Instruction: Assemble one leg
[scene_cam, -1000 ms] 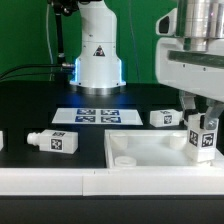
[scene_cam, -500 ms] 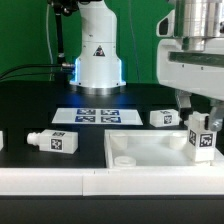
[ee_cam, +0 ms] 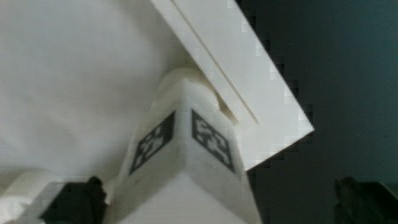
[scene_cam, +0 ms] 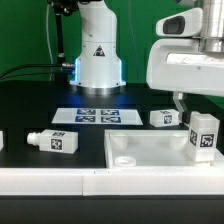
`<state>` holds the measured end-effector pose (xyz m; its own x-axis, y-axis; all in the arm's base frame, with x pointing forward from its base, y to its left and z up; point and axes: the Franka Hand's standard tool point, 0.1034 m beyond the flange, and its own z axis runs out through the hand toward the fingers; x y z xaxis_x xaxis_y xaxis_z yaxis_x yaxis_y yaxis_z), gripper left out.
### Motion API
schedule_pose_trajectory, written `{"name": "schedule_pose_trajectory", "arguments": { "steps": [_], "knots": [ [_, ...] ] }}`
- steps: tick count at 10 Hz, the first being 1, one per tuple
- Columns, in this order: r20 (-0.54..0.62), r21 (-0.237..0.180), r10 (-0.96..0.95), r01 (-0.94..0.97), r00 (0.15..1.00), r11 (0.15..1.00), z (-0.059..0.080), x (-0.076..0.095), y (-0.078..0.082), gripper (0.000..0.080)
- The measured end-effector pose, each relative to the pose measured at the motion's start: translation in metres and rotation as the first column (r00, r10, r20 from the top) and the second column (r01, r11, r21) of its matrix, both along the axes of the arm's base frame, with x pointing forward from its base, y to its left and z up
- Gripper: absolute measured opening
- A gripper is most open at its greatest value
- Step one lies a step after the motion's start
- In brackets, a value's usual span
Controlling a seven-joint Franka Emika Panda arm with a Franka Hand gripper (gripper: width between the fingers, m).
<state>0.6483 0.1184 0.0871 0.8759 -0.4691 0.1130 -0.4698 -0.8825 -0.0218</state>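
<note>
One white leg [scene_cam: 203,135] with black-and-white tags stands upright on the right corner of the flat white tabletop [scene_cam: 145,158]. My gripper [scene_cam: 200,104] hangs just above the leg, open and empty. In the wrist view the leg [ee_cam: 178,160] rises between my two dark fingertips [ee_cam: 79,202], which stand wide apart and clear of it, with the leg nearer the left fingertip. The tabletop's rim [ee_cam: 222,50] runs behind the leg.
Another leg [scene_cam: 165,118] lies behind the tabletop. A second one [scene_cam: 55,142] lies on the black table at the exterior view's left, and a third [scene_cam: 2,140] shows at the left edge. The marker board [scene_cam: 97,116] lies before the robot base [scene_cam: 97,55].
My gripper has let go of the upright leg. The leg stays standing on the tabletop's corner.
</note>
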Motion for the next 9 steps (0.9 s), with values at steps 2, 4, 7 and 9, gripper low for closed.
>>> {"name": "schedule_pose_trajectory", "arguments": {
  "steps": [2, 4, 7, 9],
  "knots": [
    [-0.005, -0.013, 0.104, -0.104, 0.995, 0.994, 0.0, 0.0, -0.002, 0.0649],
    [-0.015, 0.007, 0.23, -0.23, 0.973, 0.973, -0.005, -0.002, -0.013, 0.0649],
    [-0.013, 0.015, 0.281, -0.281, 0.96, 0.96, -0.003, 0.0, -0.003, 0.0649],
    [-0.012, 0.015, 0.268, -0.268, 0.963, 0.963, -0.003, 0.001, -0.005, 0.0623]
  ]
}}
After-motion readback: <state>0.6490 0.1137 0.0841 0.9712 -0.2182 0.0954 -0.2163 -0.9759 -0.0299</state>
